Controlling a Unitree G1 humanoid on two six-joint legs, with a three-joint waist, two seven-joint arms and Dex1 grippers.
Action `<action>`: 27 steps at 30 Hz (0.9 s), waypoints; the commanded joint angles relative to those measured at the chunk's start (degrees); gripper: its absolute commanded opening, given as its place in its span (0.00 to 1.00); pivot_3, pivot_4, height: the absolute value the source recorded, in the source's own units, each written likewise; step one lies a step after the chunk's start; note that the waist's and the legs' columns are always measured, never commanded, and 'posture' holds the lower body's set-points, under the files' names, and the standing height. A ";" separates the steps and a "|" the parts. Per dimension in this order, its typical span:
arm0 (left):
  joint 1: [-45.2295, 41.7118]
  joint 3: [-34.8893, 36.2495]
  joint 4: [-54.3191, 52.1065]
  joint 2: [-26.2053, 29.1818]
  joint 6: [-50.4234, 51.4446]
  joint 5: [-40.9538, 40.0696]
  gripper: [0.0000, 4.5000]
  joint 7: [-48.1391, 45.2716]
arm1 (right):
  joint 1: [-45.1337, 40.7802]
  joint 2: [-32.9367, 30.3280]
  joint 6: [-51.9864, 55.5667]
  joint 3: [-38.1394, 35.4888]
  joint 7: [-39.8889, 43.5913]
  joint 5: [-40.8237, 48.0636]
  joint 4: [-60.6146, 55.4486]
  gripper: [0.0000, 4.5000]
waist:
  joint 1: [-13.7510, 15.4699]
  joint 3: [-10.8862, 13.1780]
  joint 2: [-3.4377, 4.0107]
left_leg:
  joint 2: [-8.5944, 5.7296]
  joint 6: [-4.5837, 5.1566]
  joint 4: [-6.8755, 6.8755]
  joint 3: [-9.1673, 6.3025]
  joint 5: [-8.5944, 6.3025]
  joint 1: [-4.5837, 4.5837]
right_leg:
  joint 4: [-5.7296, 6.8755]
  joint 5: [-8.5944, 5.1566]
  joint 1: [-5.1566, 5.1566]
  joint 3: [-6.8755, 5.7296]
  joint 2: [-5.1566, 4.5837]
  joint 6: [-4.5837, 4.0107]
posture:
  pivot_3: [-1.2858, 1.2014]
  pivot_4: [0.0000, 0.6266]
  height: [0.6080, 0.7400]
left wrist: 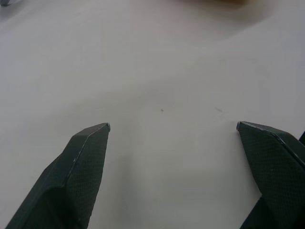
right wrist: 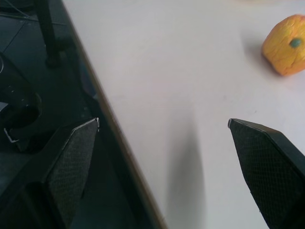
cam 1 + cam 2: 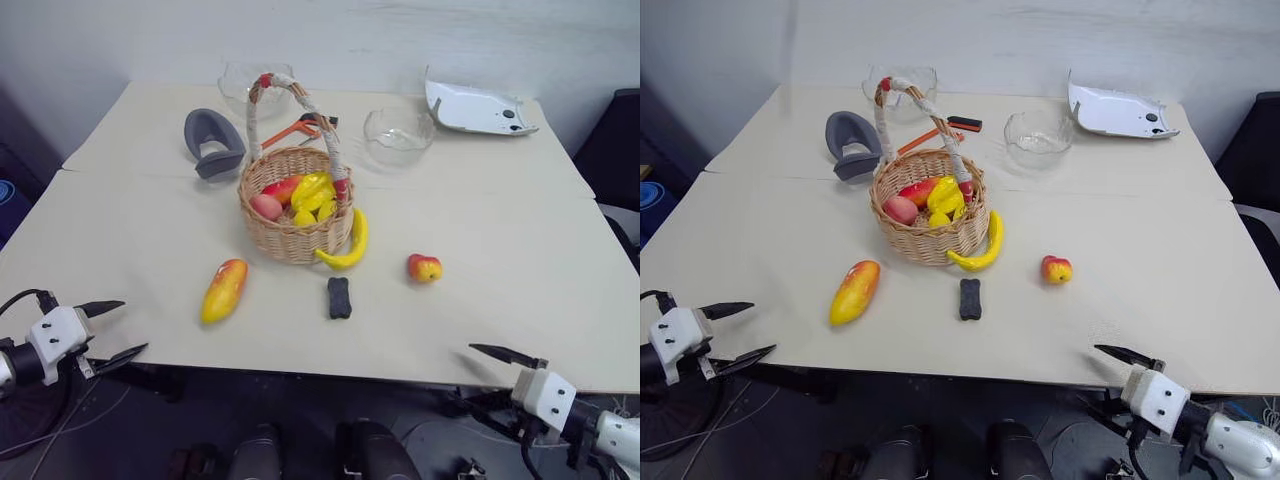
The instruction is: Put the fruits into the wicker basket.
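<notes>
A black block [image 3: 339, 297] is seen on the desk [image 3: 520, 290] between mango [image 3: 224, 290] and apple [image 3: 424, 267], far from both wide, empty hands: left hand [image 3: 112, 330], right hand [image 3: 497, 353].

The surface [image 3: 520, 250] is plain cream. On it, the basket [image 3: 295, 215] is tan woven wicker, its handle wrapped white with red bands. Inside lie pink, red and yellow fruits [image 3: 300, 195]. The banana [image 3: 350, 245] is yellow, the mango [image 3: 224, 290] yellow shading to orange-red, the apple [image 3: 424, 267] red with a yellow patch. The small block [image 3: 339, 297] is black. Two bowls [image 3: 398, 135] are clear glass. A curved pad [image 3: 212, 143] is grey; a tool [image 3: 300, 128] is orange and black.
</notes>
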 commanded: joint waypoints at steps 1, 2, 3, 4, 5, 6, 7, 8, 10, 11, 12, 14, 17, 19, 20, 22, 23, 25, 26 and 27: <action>-0.49 1.15 -3.36 0.84 3.64 -3.13 1.00 -0.26 | 0.93 1.53 1.84 1.39 -1.22 1.74 -3.04 0.99 | 0.13 -0.01 -0.01 | 0.01 -0.03 0.00 0.00 -0.03 0.00 | 0.00 0.00 0.00 0.00 0.00 0.00 | 0.52 0.24 1.00; -0.87 1.12 -4.25 0.70 6.29 -4.34 1.00 -0.26 | 0.59 1.84 2.60 1.91 -1.60 1.88 -3.72 0.99 | 0.18 -0.01 -0.01 | 0.02 -0.04 -0.01 0.00 -0.05 0.00 | 0.01 0.00 -0.01 0.00 0.00 0.01 | 0.52 0.24 1.00; -1.13 1.16 -5.23 0.55 8.66 -5.46 1.00 -0.21 | 0.07 2.21 3.58 2.38 -2.07 2.10 -4.44 0.99 | 0.22 -0.01 -0.01 | 0.04 -0.06 -0.01 0.00 -0.07 -0.02 | 0.02 -0.01 -0.02 -0.01 0.01 0.01 | 0.52 0.24 1.00; -0.97 1.11 -6.57 0.44 10.28 -6.13 1.00 -0.31 | -0.72 2.70 5.20 2.79 -2.89 2.68 -5.42 0.99 | 0.19 -0.01 -0.01 | 0.05 -0.06 0.00 0.00 -0.07 -0.02 | 0.03 -0.01 -0.03 -0.02 0.02 0.00 | 0.52 0.24 1.00; -0.34 0.84 -8.59 0.63 13.10 -7.54 1.00 -1.39 | -2.16 3.36 7.91 3.25 -4.36 3.72 -7.09 0.99 | 0.17 -0.01 -0.01 | 0.05 -0.06 0.01 0.00 -0.07 -0.02 | 0.05 -0.01 -0.03 -0.02 0.02 0.00 | 0.52 0.24 1.00; 0.19 0.70 -10.40 0.76 15.18 -8.76 1.00 -2.41 | -3.70 3.46 11.35 4.19 -5.45 4.74 -9.28 0.99 | 0.10 -0.01 -0.01 | 0.05 -0.06 0.03 0.01 -0.07 -0.01 | 0.07 -0.01 -0.02 -0.01 0.02 0.00 | 0.52 0.24 1.00; 0.89 0.52 -12.46 1.30 18.55 -10.20 1.00 -3.50 | -5.65 3.03 17.02 5.67 -6.80 6.23 -12.47 0.99 | -0.11 -0.01 -0.01 | 0.07 -0.06 0.06 0.01 -0.06 -0.01 | 0.10 -0.01 -0.01 -0.01 0.03 0.00 | 0.52 0.24 1.00; 1.30 0.44 -14.04 1.87 21.68 -11.34 1.00 -4.30 | -7.32 2.36 21.86 7.05 -7.70 6.96 -15.05 0.99 | -0.57 -0.01 -0.02 | 0.09 -0.06 0.09 0.06 -0.06 0.02 | 0.14 0.00 -0.02 0.02 0.02 -0.01 | 0.52 0.24 1.00; 0.73 1.18 -16.85 2.23 27.07 -15.30 1.00 -6.17 | -12.41 1.29 34.25 10.86 -10.26 9.97 -20.26 0.99 | -1.13 -0.01 -0.02 | 0.21 -0.06 0.10 0.15 -0.06 0.08 | 0.19 0.02 -0.03 -0.01 0.02 -0.05 | 0.52 0.24 1.00; 0.27 1.52 -18.26 2.25 29.21 -16.97 1.00 -6.73 | -15.54 1.72 40.22 12.49 -12.53 11.43 -21.86 0.99 | -1.22 -0.01 -0.02 | 0.22 -0.06 0.09 0.15 -0.06 0.11 | 0.23 0.01 -0.04 -0.01 0.02 -0.08 | 0.52 0.24 1.00; -0.19 1.58 -19.99 2.19 31.18 -18.54 1.00 -7.15 | -19.50 3.19 45.45 14.13 -15.19 13.07 -22.52 0.99 | -1.28 -0.01 -0.03 | 0.23 -0.07 0.10 0.15 -0.06 0.09 | 0.27 -0.01 -0.10 -0.01 0.02 -0.10 | 0.52 0.24 1.00; -0.57 0.92 -23.93 2.20 34.47 -20.43 1.00 -7.74 | -26.61 7.98 52.67 15.59 -21.06 15.67 -21.71 0.99 | -1.52 -0.02 -0.08 | 0.29 -0.11 0.10 0.16 -0.07 0.10 | 0.32 -0.04 -0.13 -0.02 0.08 -0.16 | 0.52 0.24 1.00; -1.44 -0.45 -29.99 0.09 37.94 -22.67 1.00 -5.80 | -34.37 12.71 59.95 18.75 -24.93 16.05 -18.19 0.99 | -1.38 0.00 0.00 | 0.30 -0.18 0.08 0.15 -0.07 0.06 | 0.36 -0.06 -0.19 -0.02 0.11 -0.22 | 0.52 0.24 1.00; -0.35 -1.76 -32.08 -0.53 37.86 -22.12 1.00 -6.99 | -38.24 13.73 62.00 23.19 -24.78 13.89 -15.08 0.99 | -1.28 0.00 -0.01 | 0.29 -0.24 0.09 0.16 -0.11 0.02 | 0.37 -0.09 -0.20 -0.02 0.11 -0.20 | 0.52 0.24 1.00; -0.11 -2.16 -32.65 -0.94 37.84 -21.82 1.00 -7.07 | -40.10 14.87 62.90 24.71 -25.39 13.38 -13.50 0.99 | -1.32 -0.01 -0.02 | 0.29 -0.24 0.10 0.18 -0.13 0.01 | 0.34 -0.09 -0.20 -0.02 0.12 -0.19 | 0.52 0.24 1.00; -0.38 -2.42 -32.85 -1.85 37.49 -21.28 1.00 -6.30 | -44.69 19.71 65.86 26.25 -28.52 13.25 -9.64 0.99 | -1.54 -0.01 -0.03 | 0.29 -0.23 0.10 0.25 -0.15 -0.02 | 0.33 -0.10 -0.23 0.00 0.12 -0.17 | 0.52 0.24 1.00; -0.55 -2.45 -32.82 -2.08 37.44 -21.11 1.00 -6.10 | -46.02 21.32 66.50 26.38 -29.41 13.06 -8.49 0.99 | -1.74 -0.01 -0.03 | 0.30 -0.22 0.13 0.30 -0.15 -0.02 | 0.35 -0.10 -0.26 0.03 0.13 -0.17 | 0.52 0.24 1.00; -0.57 -2.60 -32.34 -2.43 36.80 -20.40 1.00 -6.21 | -48.56 21.34 65.24 29.25 -29.46 9.33 -5.72 0.99 | -1.82 -0.01 -0.03 | 0.32 -0.22 0.16 0.33 -0.14 -0.05 | 0.47 -0.09 -0.36 0.06 0.18 -0.17 | 0.52 0.24 1.00; -0.56 -2.68 -32.14 -2.50 36.61 -20.19 1.00 -6.29 | -49.32 21.10 64.23 30.34 -29.22 7.90 -4.75 0.99 | -1.79 -0.01 -0.03 | 0.32 -0.22 0.16 0.33 -0.13 -0.03 | 0.49 -0.09 -0.35 0.06 0.18 -0.17 | 0.52 0.24 1.00; -0.51 -2.73 -31.97 -2.56 36.45 -20.02 1.00 -6.35 | -50.02 21.27 64.76 30.84 -29.31 7.44 -3.87 0.99 | -1.78 -0.01 -0.03 | 0.32 -0.21 0.17 0.34 -0.13 -0.03 | 0.48 -0.09 -0.36 0.06 0.18 -0.17 | 0.52 0.24 1.00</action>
